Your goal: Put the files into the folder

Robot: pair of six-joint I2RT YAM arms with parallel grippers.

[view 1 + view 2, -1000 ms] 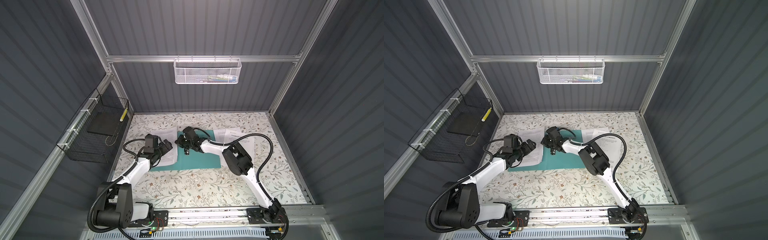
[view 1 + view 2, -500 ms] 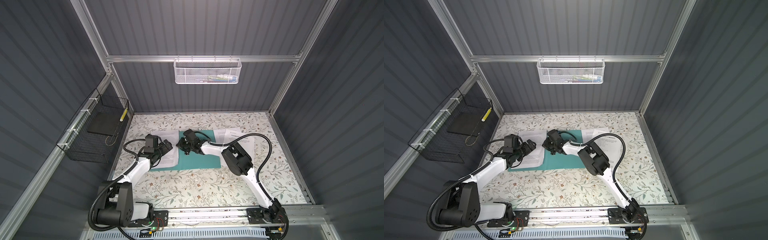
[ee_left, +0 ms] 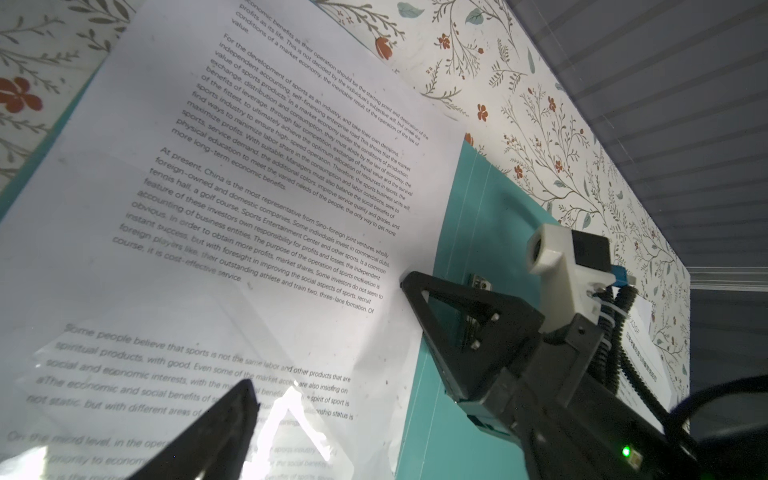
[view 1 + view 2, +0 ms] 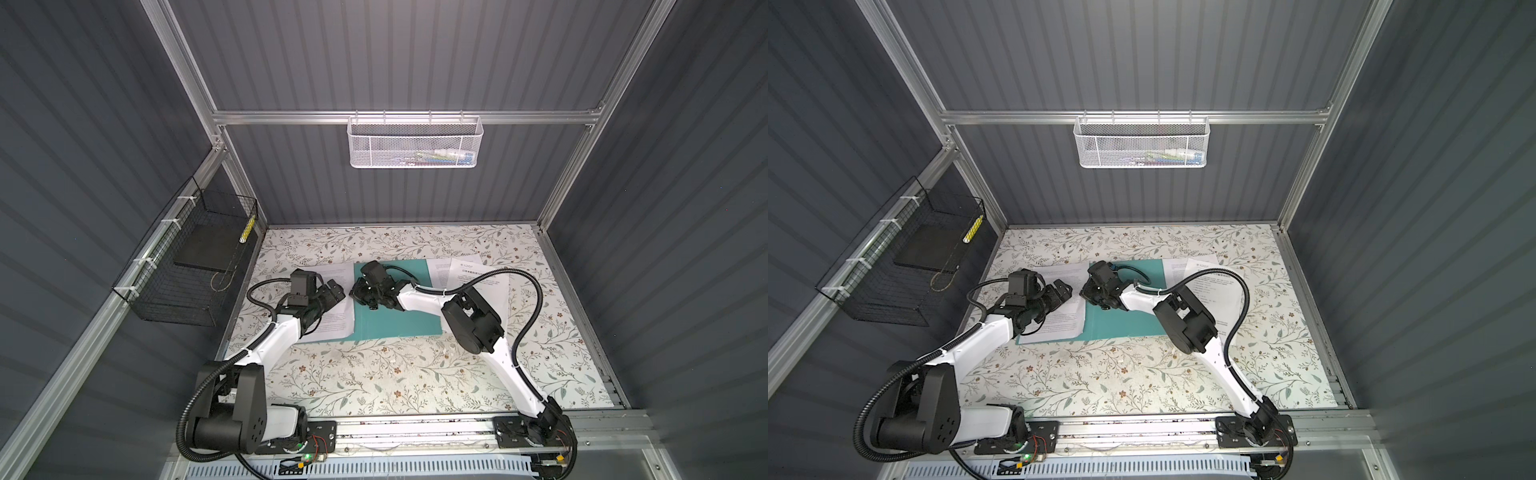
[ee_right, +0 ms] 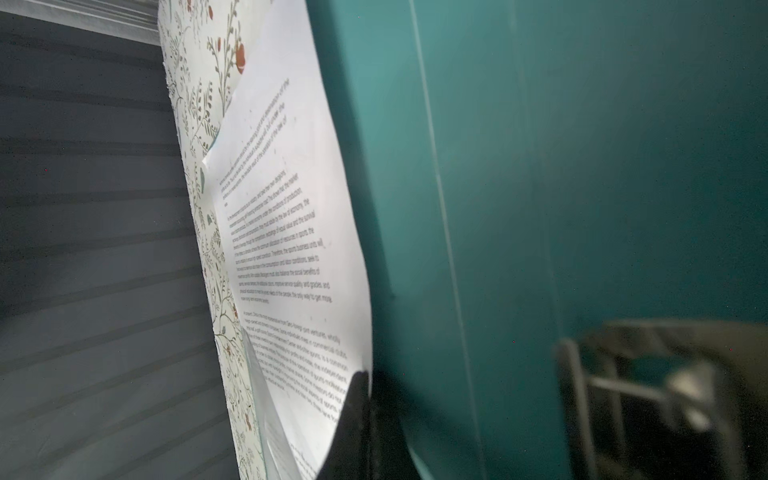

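Beneath left gripper (image 4: 336, 292) (spread), files (image 4: 334, 322), atop folder (image 4: 395, 324)

Straight ahead of the left hand (image 4: 336, 291), the right hand (image 4: 356, 294) blocks the way, its closed tip at the edge of the sheet (image 4: 334, 326) beside the folder (image 4: 399, 324) spine. Toward the arm bases from both hands, the worktop (image 4: 374, 374) lies bare and passable. Beyond the right hand, loose sheets (image 4: 469, 270) lie flat.

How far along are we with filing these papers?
Done: the folder lies open, with a printed sheet on its left half. In hand: the shut right end effector sits at that sheet's edge by the spine; the left end effector hovers open over it. Left: the sheets beside the folder.
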